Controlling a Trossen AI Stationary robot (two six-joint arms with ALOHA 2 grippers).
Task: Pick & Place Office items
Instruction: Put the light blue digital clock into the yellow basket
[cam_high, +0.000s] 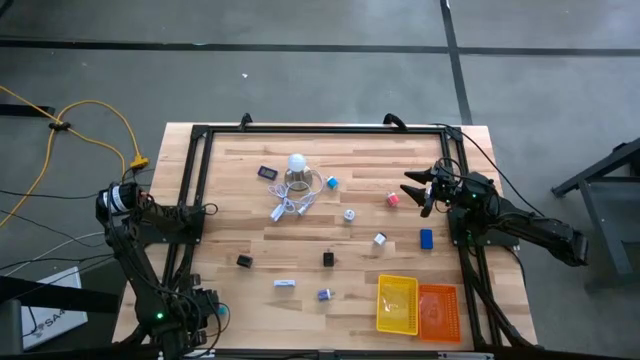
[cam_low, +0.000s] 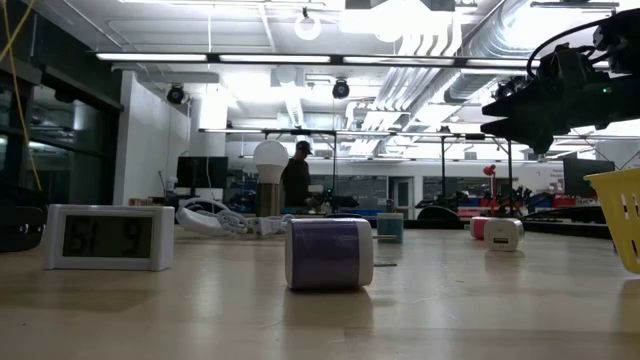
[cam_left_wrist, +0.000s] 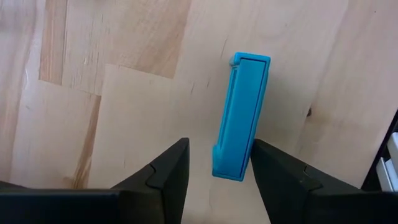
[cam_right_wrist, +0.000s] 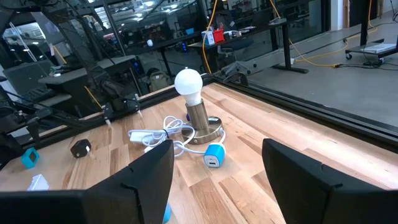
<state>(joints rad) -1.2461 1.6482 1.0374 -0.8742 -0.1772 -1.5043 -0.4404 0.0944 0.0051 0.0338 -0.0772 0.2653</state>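
A teal oblong block (cam_left_wrist: 241, 115) lies flat on the wood at the table's near left corner. My left gripper (cam_left_wrist: 217, 149) points down over it, open, with the block's near end between its fingers; in the high view the left gripper (cam_high: 215, 312) shows by a teal speck. My right gripper (cam_high: 420, 190) hangs open and level above the table's right side, holding nothing. Spread over the table are a pink cube (cam_high: 393, 199), a blue block (cam_high: 426, 238), white cubes (cam_high: 380, 239), black clips (cam_high: 328, 259) and small blue-white pieces (cam_high: 325, 294). My left gripper comes from above with its fingers across the block's end. One finger (cam_left_wrist: 273, 174) stands right against the block's long side (cam_left_wrist: 249, 155); I cannot tell whether it touches. The other finger is clear of the block, which lies flat on the table.
A white-bulbed lamp (cam_high: 296, 165) with looped white cord stands at the far middle. Yellow (cam_high: 397, 303) and orange (cam_high: 437, 308) mesh trays sit at the near right. A black frame rail (cam_left_wrist: 390, 158) runs close beside the teal block. A person stands in the room beyond (cam_low: 295, 180).
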